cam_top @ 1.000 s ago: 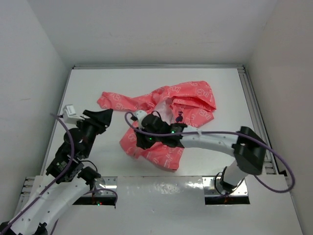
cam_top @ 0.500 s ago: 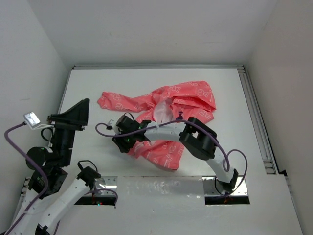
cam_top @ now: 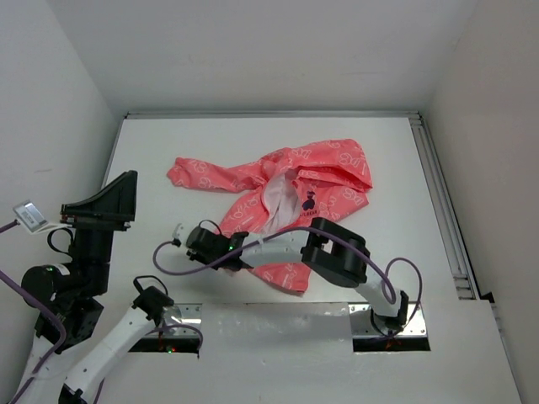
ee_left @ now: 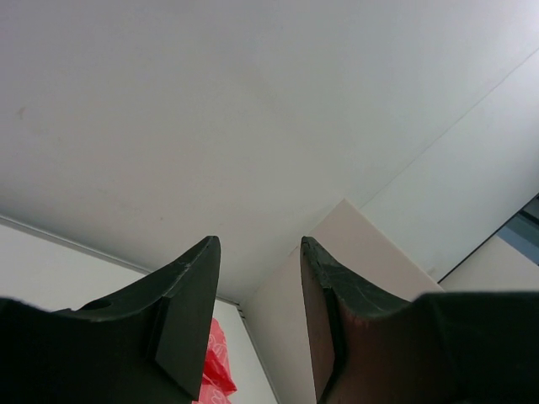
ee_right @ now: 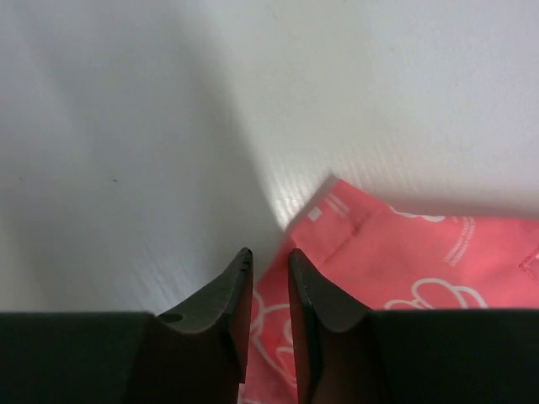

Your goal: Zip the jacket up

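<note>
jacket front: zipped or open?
Open. The jacket lies crumpled, its front panels parted, with the white lining showing between them.

Jacket [cam_top: 328, 172] on table [cam_top: 210, 139], right hand [ee_right: 269, 252] at jacket's near-left edge

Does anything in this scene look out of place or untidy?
Yes. The jacket lies crumpled and askew. Its front is open, the white lining shows, and one sleeve stretches toward the left. The left gripper points upward with open jaws, away from the table.
</note>
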